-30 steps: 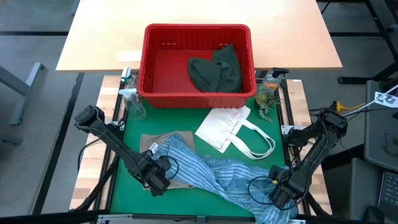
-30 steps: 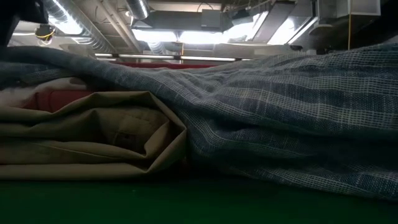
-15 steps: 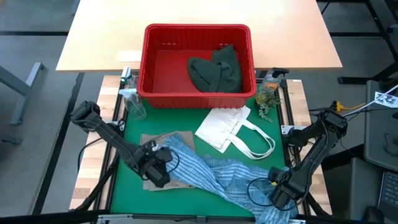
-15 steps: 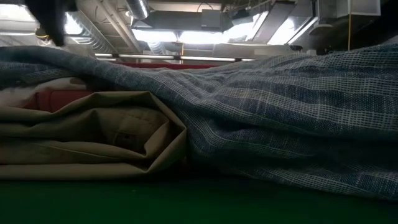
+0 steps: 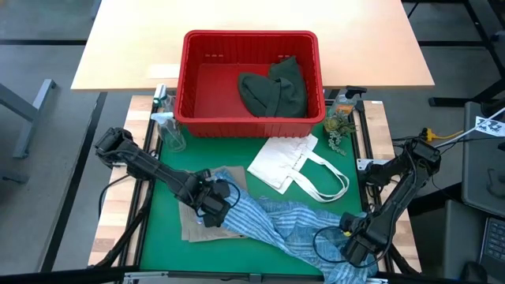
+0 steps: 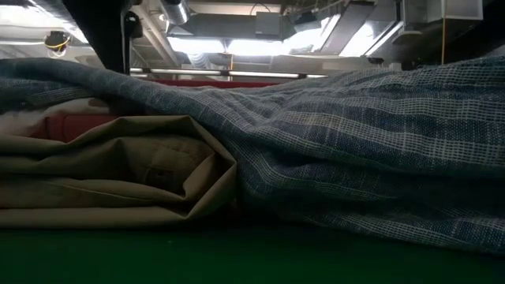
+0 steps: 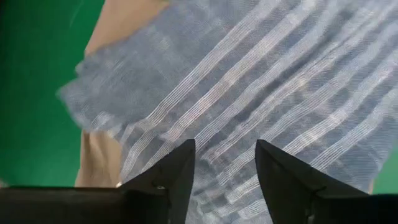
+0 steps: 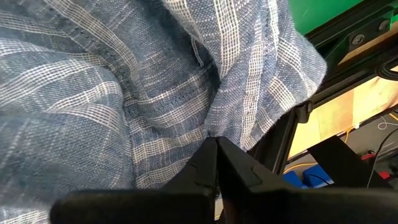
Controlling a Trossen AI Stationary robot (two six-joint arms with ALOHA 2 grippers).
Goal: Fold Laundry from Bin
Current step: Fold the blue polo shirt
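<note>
The blue-white striped shirt [image 5: 276, 221] lies crumpled across the green mat, its left end draped over the folded tan garment [image 5: 192, 231], which rests flat on the mat. My left gripper [image 7: 225, 163] stands open just over the shirt's left end [image 5: 233, 197], a fingertip on either side of a stripe. I see no touch. My right gripper [image 8: 216, 146] is shut on the shirt at the near right corner [image 5: 353, 244]. A dark green garment [image 5: 272, 91] lies in the red bin [image 5: 183, 79]. My right gripper pinches a bunched fold of the shirt's right end [image 8: 212, 124] between its two fingertips. The fingers come from above, slanting steeply down. How many layers are held cannot be told. The cloth around the hold lies rumpled and slack on the mat, by the table's frame.
A flat white tote bag [image 5: 288, 162] with loop handles lies between the bin and the shirt. A clear spray bottle [image 5: 167, 130] stands at the far left, and a jar with a small plant [image 5: 339, 118] at the far right. A black frame rail [image 8: 348, 37] borders the mat.
My left gripper has moved toward the table's right edge and a little toward the far edge. It went from over the tan garment's near left part to over the shirt's left end, and its wrist has rolled. The right gripper and the clothes have kept still.
</note>
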